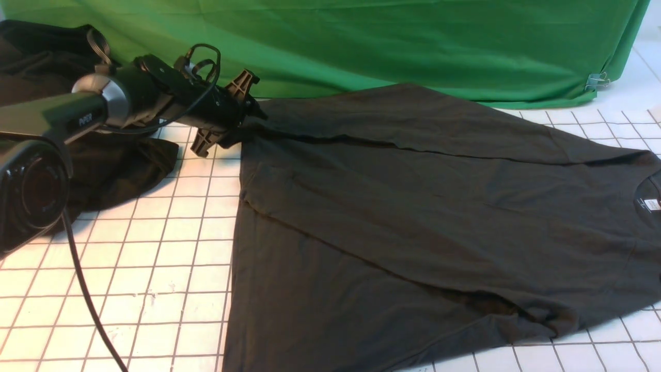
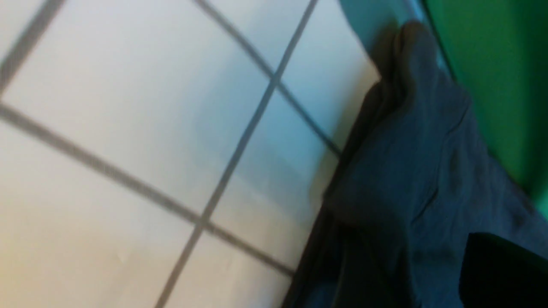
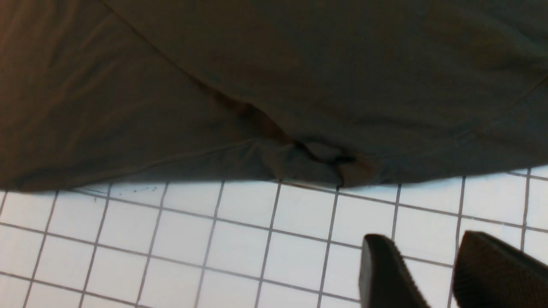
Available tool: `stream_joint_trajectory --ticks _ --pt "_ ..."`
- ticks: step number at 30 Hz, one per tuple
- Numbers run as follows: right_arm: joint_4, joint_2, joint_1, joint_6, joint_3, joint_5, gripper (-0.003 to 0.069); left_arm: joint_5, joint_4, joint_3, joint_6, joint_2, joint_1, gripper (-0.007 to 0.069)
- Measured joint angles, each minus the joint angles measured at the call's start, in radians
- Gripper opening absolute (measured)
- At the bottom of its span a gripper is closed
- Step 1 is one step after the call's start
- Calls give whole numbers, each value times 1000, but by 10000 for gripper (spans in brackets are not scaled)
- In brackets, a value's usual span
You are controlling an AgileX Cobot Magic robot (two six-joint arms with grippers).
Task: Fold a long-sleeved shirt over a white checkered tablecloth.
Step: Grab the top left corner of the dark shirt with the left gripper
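Observation:
The long-sleeved shirt (image 1: 413, 217) lies spread on the white checkered tablecloth (image 1: 170, 268), its collar and small neck label (image 1: 651, 204) at the right. Its chest print does not show. My left gripper (image 1: 247, 119) sits at the shirt's far left corner, closing on the fabric, which is drawn up toward it. In the left wrist view, bunched shirt cloth (image 2: 411, 171) runs in beside a dark finger (image 2: 501, 273). My right gripper (image 3: 421, 237) is out of the front view. It hovers open over bare tablecloth (image 3: 239, 239), a little off the shirt's puckered near edge (image 3: 317, 164).
A deeper-black garment (image 1: 119, 165) lies heaped at the far left under the left arm. The plain green cloth (image 1: 361, 41) hangs along the back, held by a metal clip (image 1: 598, 80) at the right. A black cable (image 1: 88, 299) trails over the near left squares.

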Motion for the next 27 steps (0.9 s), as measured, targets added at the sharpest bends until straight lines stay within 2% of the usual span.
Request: stream_joint_trajectory --ticks 2,3,4,9,11,21,24,27 --pt "0 0 0 0 0 -2 239 -13 0 0 0 0 0 278" --pt "0 0 0 0 0 -3 239 -29 0 0 0 0 0 214" --pt "0 0 0 0 0 -3 239 -30 0 0 0 1 0 208" --pt "0 0 0 0 0 -4 241 -33 6 0 1 2 0 30" --pt "0 0 0 0 0 -4 242 -24 7 0 1 2 0 7" --pt "0 0 0 0 0 -11 242 100 -52 0 2 -5 -2 6" --pt "0 0 0 0 0 -37 242 89 -67 0 2 -6 -10 44" --pt "0 0 0 0 0 -43 242 66 -87 0 1 -6 -11 118"
